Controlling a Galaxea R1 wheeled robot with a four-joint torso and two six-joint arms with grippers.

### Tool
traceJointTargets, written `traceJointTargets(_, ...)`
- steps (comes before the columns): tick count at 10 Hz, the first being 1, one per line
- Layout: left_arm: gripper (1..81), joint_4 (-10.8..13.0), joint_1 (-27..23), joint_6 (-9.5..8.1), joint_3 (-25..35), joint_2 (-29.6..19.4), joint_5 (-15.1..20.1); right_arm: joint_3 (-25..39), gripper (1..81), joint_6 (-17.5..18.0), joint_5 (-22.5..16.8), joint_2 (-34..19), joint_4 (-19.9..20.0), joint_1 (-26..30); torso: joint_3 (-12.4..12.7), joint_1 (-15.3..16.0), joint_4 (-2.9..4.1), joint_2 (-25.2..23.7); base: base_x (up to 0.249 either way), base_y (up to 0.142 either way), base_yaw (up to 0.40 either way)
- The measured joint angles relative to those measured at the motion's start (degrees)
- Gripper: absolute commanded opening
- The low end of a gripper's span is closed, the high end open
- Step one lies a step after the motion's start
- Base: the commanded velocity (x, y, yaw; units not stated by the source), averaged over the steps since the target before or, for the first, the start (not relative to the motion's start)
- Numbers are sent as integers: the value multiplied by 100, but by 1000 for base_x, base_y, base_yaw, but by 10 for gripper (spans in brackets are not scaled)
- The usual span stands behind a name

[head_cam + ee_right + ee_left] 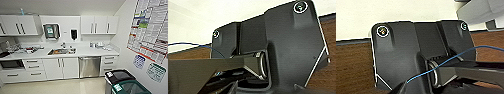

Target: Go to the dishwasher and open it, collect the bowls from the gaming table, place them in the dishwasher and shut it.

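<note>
The dishwasher (89,66) has a brushed steel front and stands shut under the white counter (85,52), right of the sink (61,51), in the head view. It lies straight ahead across the pale floor. The gaming table and the bowls are out of view. In both wrist views the robot's dark plate is seen against a pale floor and a brown wood-look strip; the fingers cannot be made out.
White cabinets and drawers (33,67) flank the dishwasher, with wall cabinets (99,24) above. Two lidded bins (125,83) stand at the right front against a wall with posters (148,27). Clutter sits on the left counter (22,48). A built-in oven (11,64) is at the far left.
</note>
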Motion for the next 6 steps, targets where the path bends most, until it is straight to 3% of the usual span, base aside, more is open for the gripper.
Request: traceJointTargets(6, 811, -1, -61, 0, -30, -29, -55, 22, 811, -2, 2, 29, -2, 43, -2, 2, 0, 2, 88, 0, 0)
